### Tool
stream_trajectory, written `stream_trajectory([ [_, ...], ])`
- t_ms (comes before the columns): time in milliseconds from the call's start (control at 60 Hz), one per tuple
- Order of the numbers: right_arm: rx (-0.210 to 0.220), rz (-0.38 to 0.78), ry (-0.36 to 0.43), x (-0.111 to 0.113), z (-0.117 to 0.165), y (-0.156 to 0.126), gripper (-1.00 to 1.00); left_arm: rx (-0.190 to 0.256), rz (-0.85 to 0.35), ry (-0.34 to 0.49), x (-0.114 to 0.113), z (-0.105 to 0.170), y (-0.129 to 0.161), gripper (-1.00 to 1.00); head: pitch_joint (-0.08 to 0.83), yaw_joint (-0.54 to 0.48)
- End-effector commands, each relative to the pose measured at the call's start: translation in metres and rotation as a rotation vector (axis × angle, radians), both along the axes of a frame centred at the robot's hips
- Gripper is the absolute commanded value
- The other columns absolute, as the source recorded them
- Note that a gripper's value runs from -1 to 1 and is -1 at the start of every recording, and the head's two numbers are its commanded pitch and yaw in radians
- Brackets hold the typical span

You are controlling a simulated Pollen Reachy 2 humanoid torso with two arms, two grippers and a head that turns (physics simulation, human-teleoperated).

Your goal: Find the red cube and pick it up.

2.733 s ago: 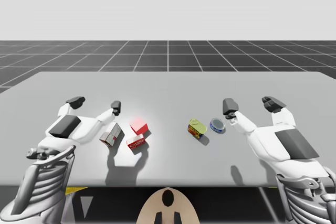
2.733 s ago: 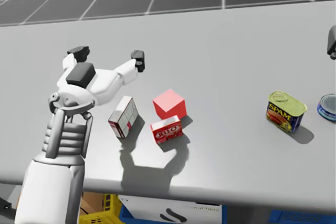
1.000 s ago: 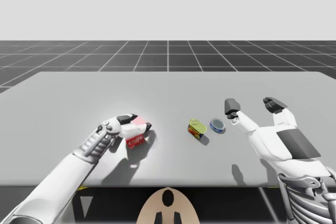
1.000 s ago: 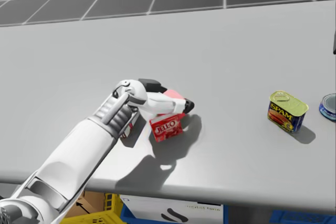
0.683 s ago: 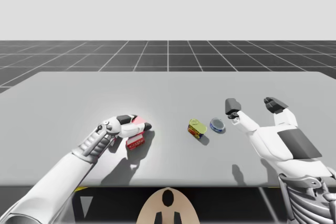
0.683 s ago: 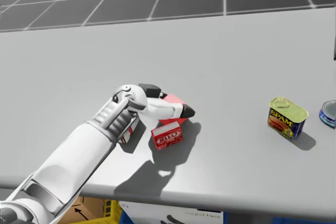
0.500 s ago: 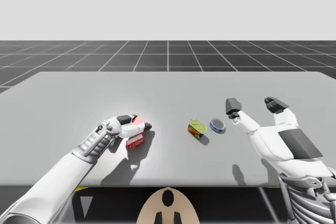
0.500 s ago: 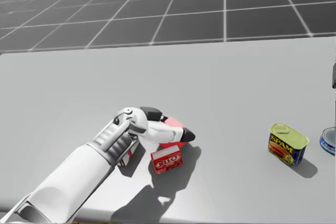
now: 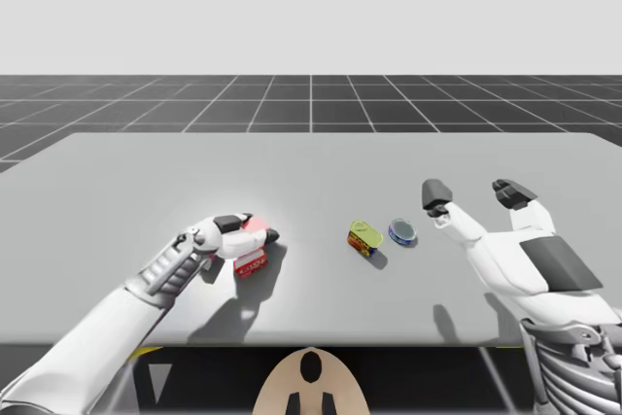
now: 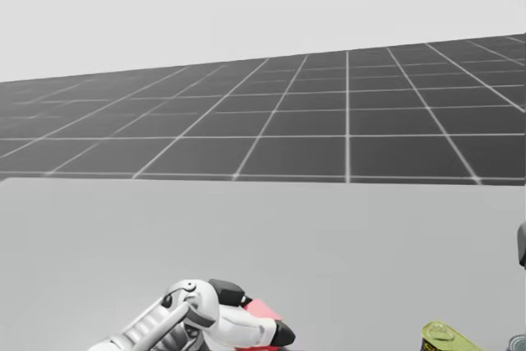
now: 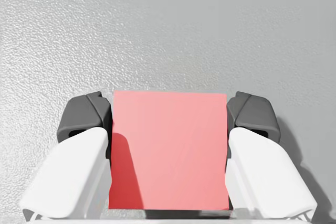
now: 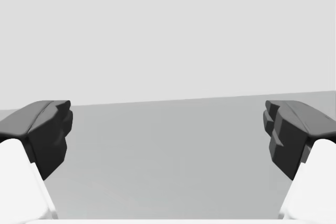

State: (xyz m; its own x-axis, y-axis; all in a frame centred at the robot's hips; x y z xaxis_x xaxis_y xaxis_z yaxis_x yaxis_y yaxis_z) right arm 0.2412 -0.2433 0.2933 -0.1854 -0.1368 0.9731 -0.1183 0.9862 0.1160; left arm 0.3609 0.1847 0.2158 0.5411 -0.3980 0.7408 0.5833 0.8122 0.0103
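Over table (image 9: 321, 157), left pincer (image 11: 169, 114) clamps red cube (image 11: 169, 156) (arm outstretched); right pincer (image 12: 168, 135) agape

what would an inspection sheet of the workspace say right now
surface: grey table, flat, no spills seen
job's things: red cube, gripped from two sides; lifted or not, cannot tell
clutter: small red box right beside the cube; yellow rectangular can and blue round can near the middle
grippers: left gripper shut on the red cube; right gripper open, holding nothing
cables: nothing seen
surroundings: dark gridded floor, plain pale backdrop
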Motion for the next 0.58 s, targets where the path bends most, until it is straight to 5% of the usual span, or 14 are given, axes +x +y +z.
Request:
stream_trajectory([
  [17, 0.016, 0.0, 0.003, 0.001, 0.0, -0.002, -1.0, 0.127, 0.109, -0.014, 0.0, 0.033, 0.008, 1.0, 0.217, 0.22],
  [583, 0.021, 0.054, -0.034, 0.0, 0.0, -0.011, -1.0, 0.048, 0.159, -0.419, -0.026, 0.199, 0.013, 1.0, 0.19, 0.23],
])
